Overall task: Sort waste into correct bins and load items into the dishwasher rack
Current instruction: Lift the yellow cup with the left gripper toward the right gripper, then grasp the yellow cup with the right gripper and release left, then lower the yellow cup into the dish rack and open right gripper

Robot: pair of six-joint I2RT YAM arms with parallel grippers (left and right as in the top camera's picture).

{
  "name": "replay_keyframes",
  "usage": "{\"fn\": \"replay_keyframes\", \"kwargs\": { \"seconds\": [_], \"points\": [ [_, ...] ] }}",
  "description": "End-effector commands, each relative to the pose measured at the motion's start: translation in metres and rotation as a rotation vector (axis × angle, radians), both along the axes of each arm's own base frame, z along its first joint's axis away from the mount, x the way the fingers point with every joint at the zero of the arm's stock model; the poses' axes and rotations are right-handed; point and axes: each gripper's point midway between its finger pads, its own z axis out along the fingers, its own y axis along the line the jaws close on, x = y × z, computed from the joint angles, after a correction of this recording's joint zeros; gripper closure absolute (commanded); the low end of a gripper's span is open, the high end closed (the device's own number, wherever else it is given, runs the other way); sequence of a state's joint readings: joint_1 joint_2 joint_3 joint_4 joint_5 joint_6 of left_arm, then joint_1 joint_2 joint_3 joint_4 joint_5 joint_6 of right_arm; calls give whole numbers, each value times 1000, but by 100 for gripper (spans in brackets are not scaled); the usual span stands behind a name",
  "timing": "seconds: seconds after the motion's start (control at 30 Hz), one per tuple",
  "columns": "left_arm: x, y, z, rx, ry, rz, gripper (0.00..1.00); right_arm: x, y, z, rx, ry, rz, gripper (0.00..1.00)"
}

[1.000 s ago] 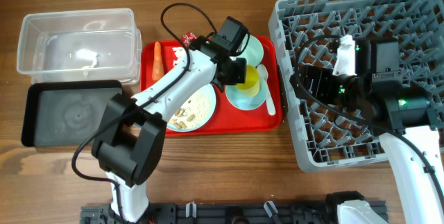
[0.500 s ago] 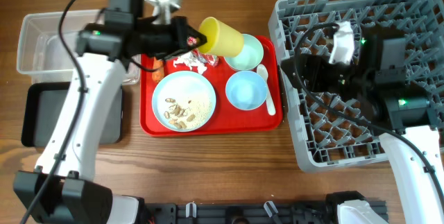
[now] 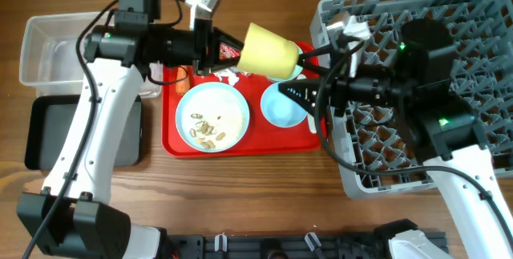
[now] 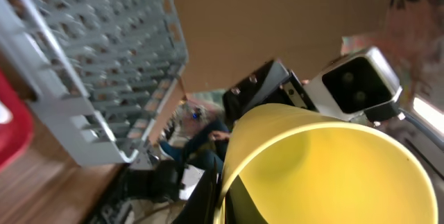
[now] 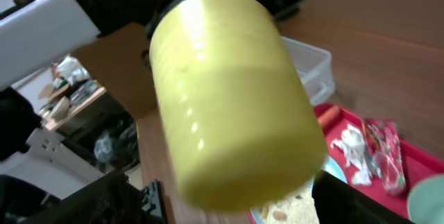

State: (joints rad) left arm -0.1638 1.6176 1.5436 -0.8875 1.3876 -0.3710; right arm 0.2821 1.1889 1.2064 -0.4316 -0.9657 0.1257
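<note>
My left gripper (image 3: pixel 223 48) is shut on the small yellow cup (image 3: pixel 268 50) and holds it on its side above the red tray, base pointing right. My right gripper (image 3: pixel 303 71) reaches left from the grey dishwasher rack (image 3: pixel 449 107) and is open, with one finger on each side of the cup's base (image 5: pixel 229 92). I cannot tell whether they touch it. On the tray are the pale blue plate (image 3: pixel 212 116) with beige scraps, the pale blue small bowl (image 3: pixel 282 105), the half-hidden mint-green bowl (image 3: pixel 298 60), carrot (image 3: pixel 183 82), wrapper (image 3: pixel 230 51) and tissue (image 3: pixel 224 73). The spoon is mostly hidden.
The clear tub (image 3: pixel 48 50) stands at the far left with the black tray (image 3: pixel 48 135) in front of it. The flat red tray (image 3: pixel 240 148) lies between them and the rack. The rack fills the right side. Black cables loop off both arms.
My left gripper has lifted the yellow cup off the red tray and carried it up. My right gripper has swung left out of the rack to the cup's base.
</note>
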Motion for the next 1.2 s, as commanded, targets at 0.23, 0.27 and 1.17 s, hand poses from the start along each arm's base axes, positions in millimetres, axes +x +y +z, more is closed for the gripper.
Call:
{"fn": "replay_keyframes", "kwargs": {
  "seconds": [0.23, 0.27, 1.17],
  "points": [
    [-12, -10, 6, -48, -10, -67, 96, -2, 14, 8, 38, -73, 112, 40],
    [-12, -10, 6, -48, -10, -67, 96, -3, 13, 9, 41, -75, 117, 44],
    [39, 32, -34, 193, -43, 199, 0, -43, -207, -156, -699, 821, -1036, 46]
  ]
}}
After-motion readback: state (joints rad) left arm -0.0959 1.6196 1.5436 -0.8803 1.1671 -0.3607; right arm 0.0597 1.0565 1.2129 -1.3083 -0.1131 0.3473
